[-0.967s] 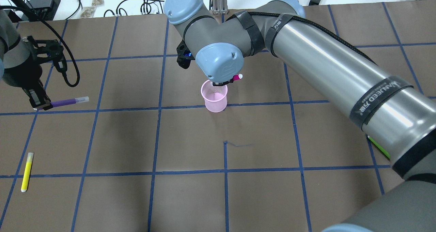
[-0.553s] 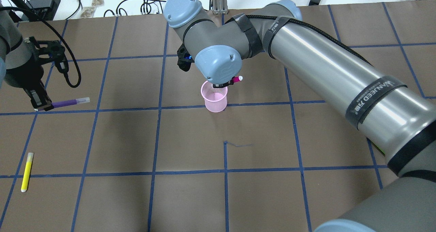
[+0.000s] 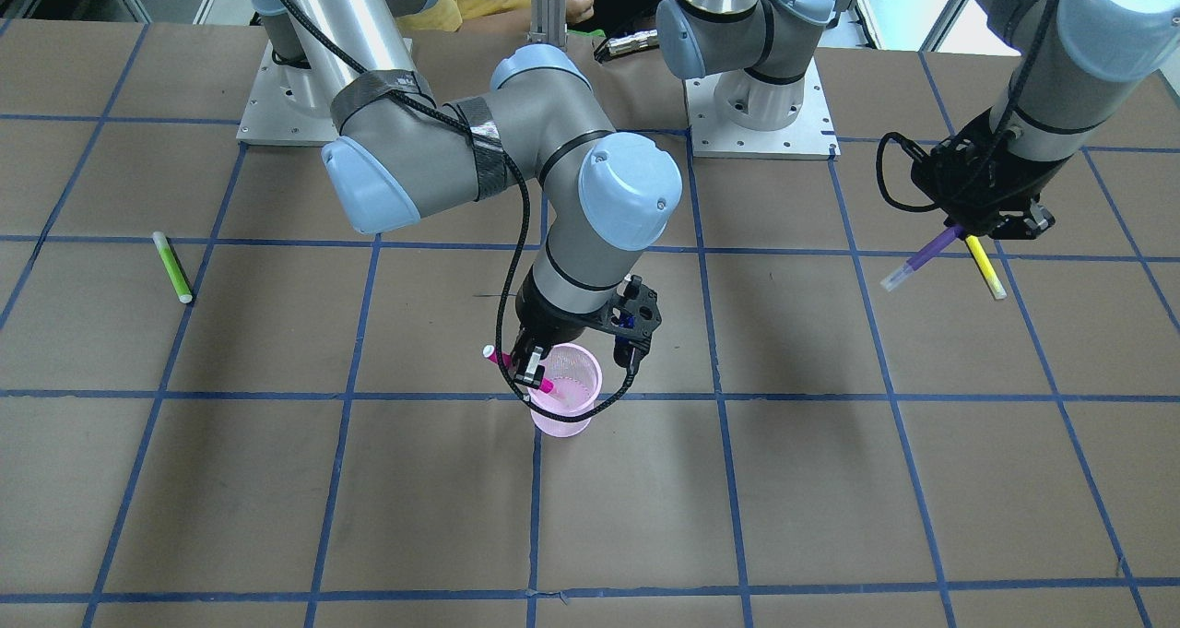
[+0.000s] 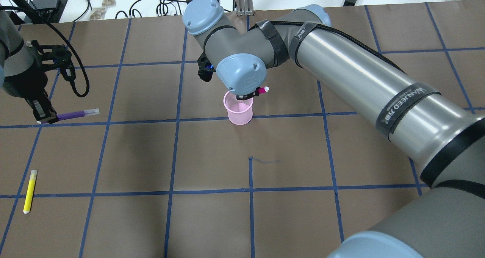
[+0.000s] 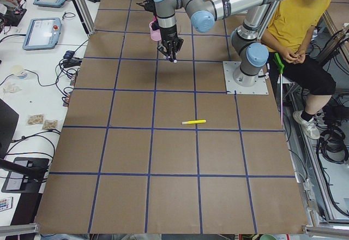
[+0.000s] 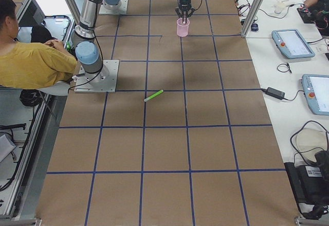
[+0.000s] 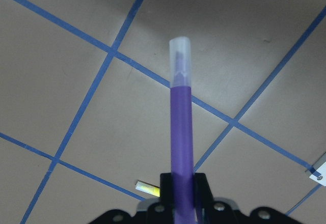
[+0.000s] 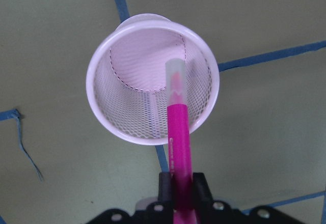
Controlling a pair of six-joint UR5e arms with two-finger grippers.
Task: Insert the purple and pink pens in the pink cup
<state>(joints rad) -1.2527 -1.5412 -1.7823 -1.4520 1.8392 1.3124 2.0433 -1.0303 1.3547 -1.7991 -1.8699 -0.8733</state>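
Note:
The pink mesh cup (image 4: 238, 112) stands upright near the table's middle; it also shows in the front view (image 3: 564, 402) and the right wrist view (image 8: 153, 76). My right gripper (image 4: 245, 96) (image 3: 528, 372) is shut on the pink pen (image 4: 262, 89) (image 8: 178, 127) and holds it slanted just above the cup, with the pen's clear-capped tip over the cup's mouth near the rim. My left gripper (image 4: 42, 118) (image 3: 968, 230) is shut on the purple pen (image 4: 75, 114) (image 7: 181, 127) and holds it above the table far to the left of the cup.
A yellow pen (image 4: 29, 191) (image 3: 985, 266) lies on the table at my left, under the left gripper in the front view. A green pen (image 3: 172, 266) (image 6: 153, 95) lies at my right. Cables (image 4: 151, 6) run along the far edge. A person (image 6: 36, 61) sits behind the robot bases.
My right gripper has come down a little with the pink pen, closer to the cup's rim. The left gripper with the purple pen has barely moved.

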